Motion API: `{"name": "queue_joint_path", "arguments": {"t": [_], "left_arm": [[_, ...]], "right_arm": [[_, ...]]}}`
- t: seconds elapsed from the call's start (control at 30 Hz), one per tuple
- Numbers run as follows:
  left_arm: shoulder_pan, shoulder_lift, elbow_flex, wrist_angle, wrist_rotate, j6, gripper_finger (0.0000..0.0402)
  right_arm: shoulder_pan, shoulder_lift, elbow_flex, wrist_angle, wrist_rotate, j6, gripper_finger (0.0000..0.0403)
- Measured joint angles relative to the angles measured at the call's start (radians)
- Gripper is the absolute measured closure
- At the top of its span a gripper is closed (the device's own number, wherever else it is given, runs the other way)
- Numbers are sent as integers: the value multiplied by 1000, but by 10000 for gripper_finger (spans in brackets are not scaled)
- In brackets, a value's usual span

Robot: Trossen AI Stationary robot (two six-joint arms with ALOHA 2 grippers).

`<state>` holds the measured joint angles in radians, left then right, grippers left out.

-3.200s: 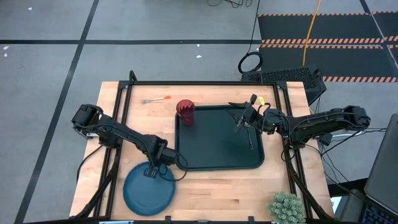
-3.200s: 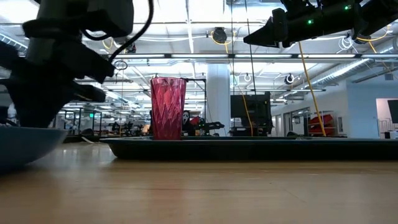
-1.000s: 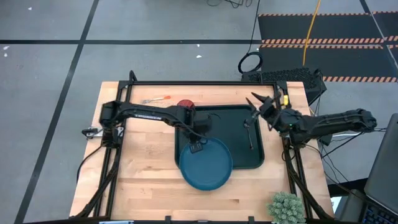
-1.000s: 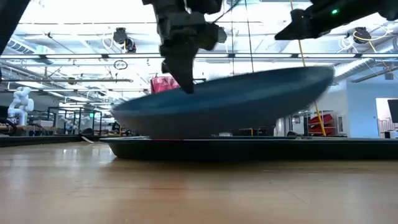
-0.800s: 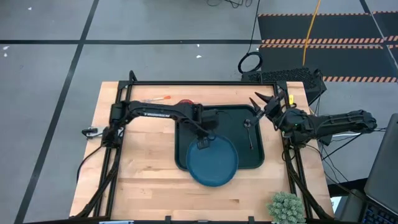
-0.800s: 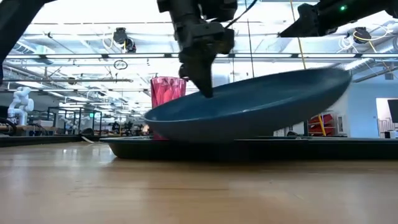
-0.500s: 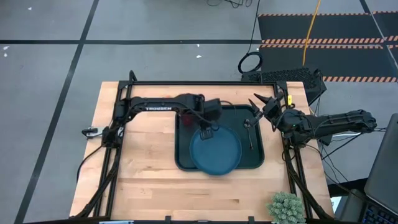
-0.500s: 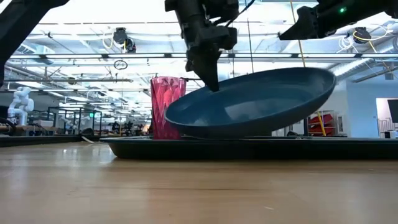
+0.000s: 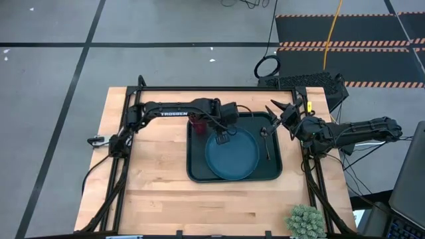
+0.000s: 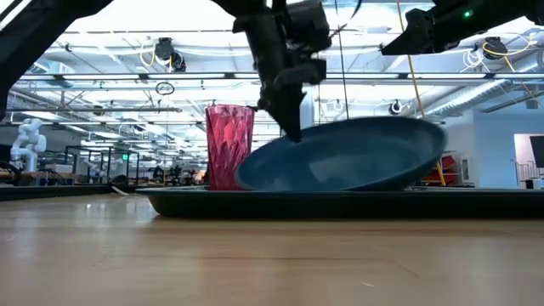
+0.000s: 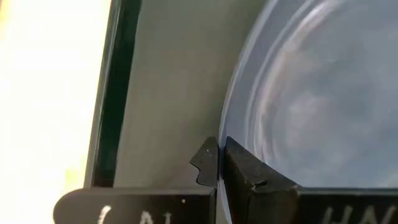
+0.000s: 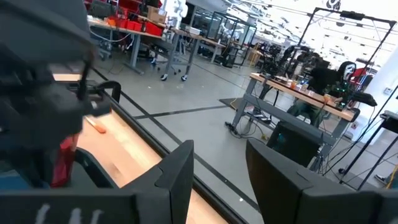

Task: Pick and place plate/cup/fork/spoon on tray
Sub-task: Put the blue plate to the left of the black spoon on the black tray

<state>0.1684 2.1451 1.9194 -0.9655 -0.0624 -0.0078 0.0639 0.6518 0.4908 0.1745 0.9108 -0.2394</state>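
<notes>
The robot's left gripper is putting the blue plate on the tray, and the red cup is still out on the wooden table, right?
Not quite. The left gripper does hold the blue plate over the tray, but the red cup already stands on the tray, at its far left corner. The high view shows this.

Plate (image 9: 232,155) and left arm (image 9: 179,110) filled the tray's (image 9: 199,174) centre, cup (image 9: 196,122) blocked upper left, spoon (image 9: 267,142) lay along the right strip; bare wood (image 9: 159,199) lower left stayed passable.
</notes>
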Motion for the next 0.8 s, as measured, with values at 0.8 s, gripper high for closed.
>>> {"name": "queue_joint_path", "arguments": {"t": [0.8], "left_arm": [[6,22,-1,33,-2,90,355]], "right_arm": [[2,0,0,-19,-51,18,261]]}}
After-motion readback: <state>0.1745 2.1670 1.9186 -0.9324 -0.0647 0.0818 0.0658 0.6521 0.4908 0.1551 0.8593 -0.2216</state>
